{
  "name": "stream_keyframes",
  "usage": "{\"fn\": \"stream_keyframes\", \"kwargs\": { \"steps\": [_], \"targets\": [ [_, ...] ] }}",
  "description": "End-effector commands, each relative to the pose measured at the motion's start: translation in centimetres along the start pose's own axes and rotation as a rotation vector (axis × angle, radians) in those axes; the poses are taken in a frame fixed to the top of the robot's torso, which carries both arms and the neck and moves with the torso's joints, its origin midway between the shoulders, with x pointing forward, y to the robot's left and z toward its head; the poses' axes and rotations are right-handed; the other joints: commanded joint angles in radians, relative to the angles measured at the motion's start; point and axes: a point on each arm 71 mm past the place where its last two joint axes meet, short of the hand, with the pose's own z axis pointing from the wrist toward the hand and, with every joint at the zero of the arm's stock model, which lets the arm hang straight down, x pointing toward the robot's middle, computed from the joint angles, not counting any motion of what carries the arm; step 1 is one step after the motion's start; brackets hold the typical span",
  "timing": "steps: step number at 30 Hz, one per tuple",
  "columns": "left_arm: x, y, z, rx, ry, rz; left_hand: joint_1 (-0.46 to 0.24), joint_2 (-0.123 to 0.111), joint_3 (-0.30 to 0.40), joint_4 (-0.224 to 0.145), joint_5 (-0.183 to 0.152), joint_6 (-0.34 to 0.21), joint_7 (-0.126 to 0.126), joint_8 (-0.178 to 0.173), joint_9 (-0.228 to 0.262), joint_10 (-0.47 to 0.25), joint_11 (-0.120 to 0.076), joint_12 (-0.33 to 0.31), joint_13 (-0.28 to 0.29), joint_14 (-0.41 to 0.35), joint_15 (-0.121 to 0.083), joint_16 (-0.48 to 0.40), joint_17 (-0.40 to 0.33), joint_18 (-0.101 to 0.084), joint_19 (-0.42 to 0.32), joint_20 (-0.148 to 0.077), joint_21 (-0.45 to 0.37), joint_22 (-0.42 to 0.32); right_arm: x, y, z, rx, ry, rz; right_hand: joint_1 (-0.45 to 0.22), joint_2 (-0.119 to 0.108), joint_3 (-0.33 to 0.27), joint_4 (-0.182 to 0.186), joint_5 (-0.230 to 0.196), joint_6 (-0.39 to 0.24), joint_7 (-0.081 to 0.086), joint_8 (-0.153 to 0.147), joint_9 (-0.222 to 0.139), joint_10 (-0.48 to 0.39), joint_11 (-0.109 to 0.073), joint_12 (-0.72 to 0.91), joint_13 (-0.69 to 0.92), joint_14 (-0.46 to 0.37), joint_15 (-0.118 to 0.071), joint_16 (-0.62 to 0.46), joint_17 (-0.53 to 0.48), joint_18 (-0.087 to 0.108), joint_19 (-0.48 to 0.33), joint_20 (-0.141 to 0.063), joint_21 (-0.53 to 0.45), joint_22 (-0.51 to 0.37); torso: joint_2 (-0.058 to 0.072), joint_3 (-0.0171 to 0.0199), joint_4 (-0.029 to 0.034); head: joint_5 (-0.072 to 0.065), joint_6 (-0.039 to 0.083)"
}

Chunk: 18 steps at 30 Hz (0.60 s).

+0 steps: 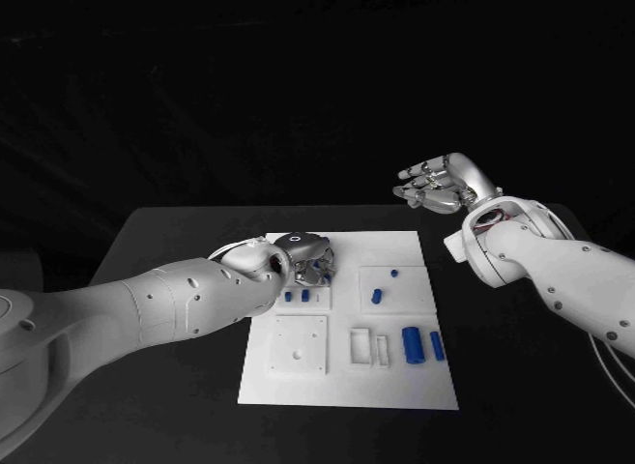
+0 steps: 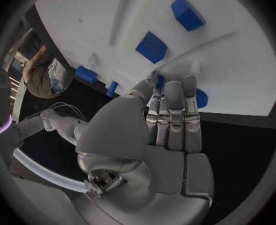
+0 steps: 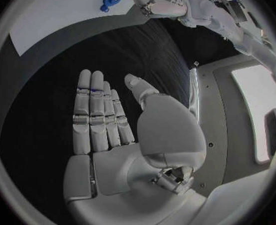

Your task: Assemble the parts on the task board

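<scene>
Head view: the left hand (image 1: 301, 259) works at the far left of the task board (image 1: 348, 387); several blue parts already stand in the plates, so assembly looks partly done. Left wrist view: its fingers (image 2: 173, 110) touch a blue part, though whether they grip it I cannot tell. Right wrist view: the right hand (image 3: 122, 135) is raised, fingers straight, empty.

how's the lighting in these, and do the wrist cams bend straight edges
Head view: dark surround, the white task board the brightest thing. Left wrist view: fisheye bows the board's edge behind the left hand. Right wrist view: right hand evenly lit against black.
</scene>
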Motion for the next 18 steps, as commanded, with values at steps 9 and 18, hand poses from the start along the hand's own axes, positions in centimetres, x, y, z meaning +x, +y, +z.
{"fn": "stream_keyframes", "kwargs": {
  "steps": [9, 18],
  "targets": [
    [0.3, 0.5, -0.6, -0.006, -0.014, -0.017, 0.009, 0.012, 0.027, -0.053, 0.006, 0.020, -0.001, -0.003, 0.001, 0.023, -0.004, 0.001, 0.002, 0.024, -0.003, -0.004, 0.005, 0.001, 0.004, -0.006, 0.036, 0.025, 0.0, 0.1, 0.0, -0.009, -0.003, 0.002, 0.006, 0.000, -0.002, -0.004, 0.003, -0.005, 0.003, -0.002, 0.000, -0.008, -0.001, -0.004, -0.001, 0.004, -0.002, -0.007, -0.002, 0.002, 0.004, 0.001, 0.008, -0.004, 0.000, -0.0006, -0.0001, 0.000, 0.006],
    [-1.0, 0.7, -1.3, -0.001, -0.056, -0.068, 0.004, 0.014, 0.028, -0.059, 0.007, 0.021, -0.002, -0.002, 0.001, 0.025, -0.005, 0.001, 0.003, 0.027, -0.004, -0.006, 0.007, 0.001, 0.003, -0.006, 0.043, 0.025, -0.1, 0.0, 0.0, -0.008, -0.005, 0.000, 0.006, 0.000, -0.002, -0.004, 0.003, -0.005, 0.003, -0.002, 0.000, -0.008, -0.001, -0.004, -0.001, 0.004, -0.002, -0.007, -0.002, 0.002, 0.004, 0.001, 0.008, -0.004, 0.000, -0.0005, 0.0012, 0.002, 0.010]
  ]
}}
